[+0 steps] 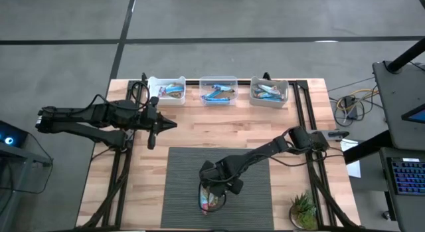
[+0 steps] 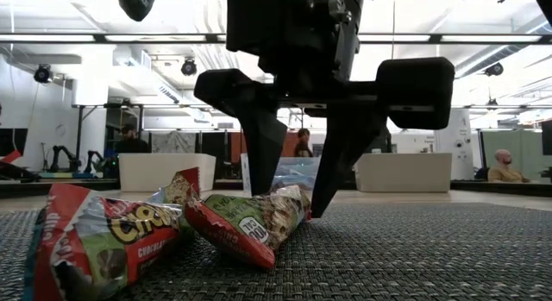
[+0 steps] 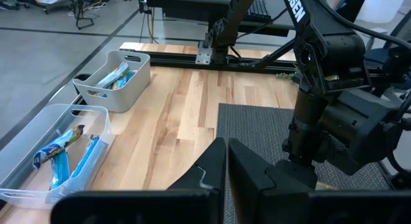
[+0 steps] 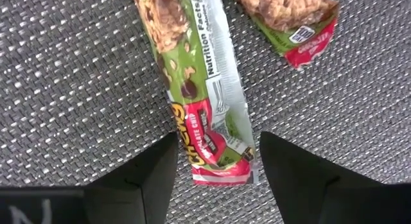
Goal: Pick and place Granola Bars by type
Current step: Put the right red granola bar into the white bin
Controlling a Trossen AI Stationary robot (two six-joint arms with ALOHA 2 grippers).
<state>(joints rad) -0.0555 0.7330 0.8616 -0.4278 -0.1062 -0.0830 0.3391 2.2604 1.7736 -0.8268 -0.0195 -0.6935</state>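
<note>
- The right tool [image 4: 218,172] is standing over the grey ribbed mat [image 1: 179,185] on the bench [image 1: 199,129], its two dark fingers [image 2: 259,137] spread well apart and reaching down to the mat on either side of a green-and-red chewy granola bar [image 4: 202,102]. Nothing is clamped between them yet.
- In the right wrist view the bar is lying lengthwise in the gap between the fingers, its red end nearest the wrist; the fingers appear to be apart from the wrapper.
- Judgement: the step in hand is the pick of one chocolate-chip bar. The next move is calling for the fingers to close across the bar's narrow width without catching its neighbours, then a lift and carry to a bin.
- A second green-and-red bar [image 4: 289,25] is lying just beside the first, and the low view is showing the same two near the camera, so crowding looks like the chief risk.
- Three small bins [image 1: 218,90] are standing in a row along the far edge of the bench, each holding blue-wrapped bars [image 1: 219,94]. Which bin is meant for the green-and-red type cannot be told.
- The left tool [image 1: 154,124] is waiting over bare bench short of the bins, fingers together, holding nothing.
- Writing readable: "Nutrition Facts" on the white panel and "CHEWY" with "CHOCOLATE CHIP" on the wrapper; the brand badge is too small to read. The arm is showing part of a white name ending "SEN".
</note>
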